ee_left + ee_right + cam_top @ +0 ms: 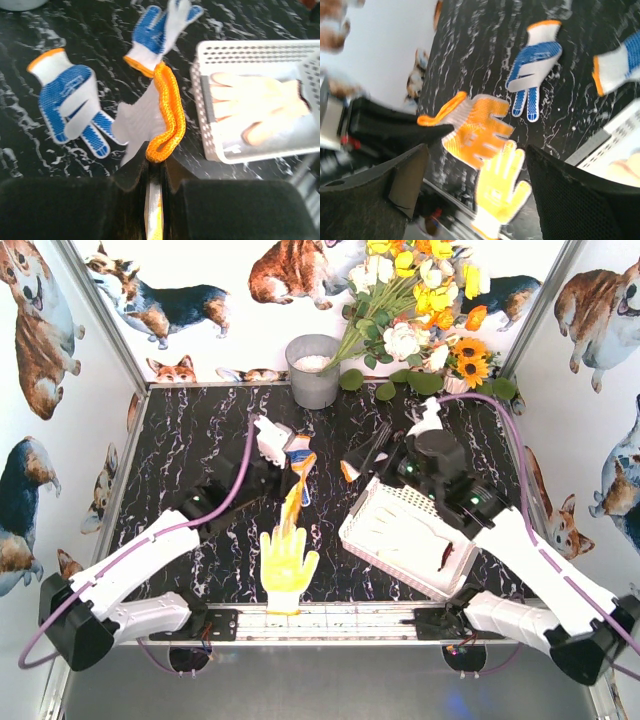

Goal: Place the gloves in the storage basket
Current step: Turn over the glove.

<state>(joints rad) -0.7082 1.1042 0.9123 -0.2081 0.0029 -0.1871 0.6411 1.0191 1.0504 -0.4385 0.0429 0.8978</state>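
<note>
Looking first at the desk [190, 440], you have walls on three sides, and the widest bare stretch is on your left, beyond the left arm. The storage basket [390, 502] sits right of centre, turned diagonally, one corner close to the near edge, under the right arm. A pale glove [260, 107] lies flat inside, along the basket's length. The yellow glove [287, 562] lies between the arms near the front edge, fingers pointing away from the bases. One blue-dotted glove [70, 102] and a second blue-dotted glove [155, 35] lie mid-desk, apart. Your left gripper [155, 167] is clamped tight on the cuff of the orange-cuffed glove [167, 110], whose length runs near-to-far just left of the basket. Your right gripper [476, 149] stands wide apart, holding nothing.
</note>
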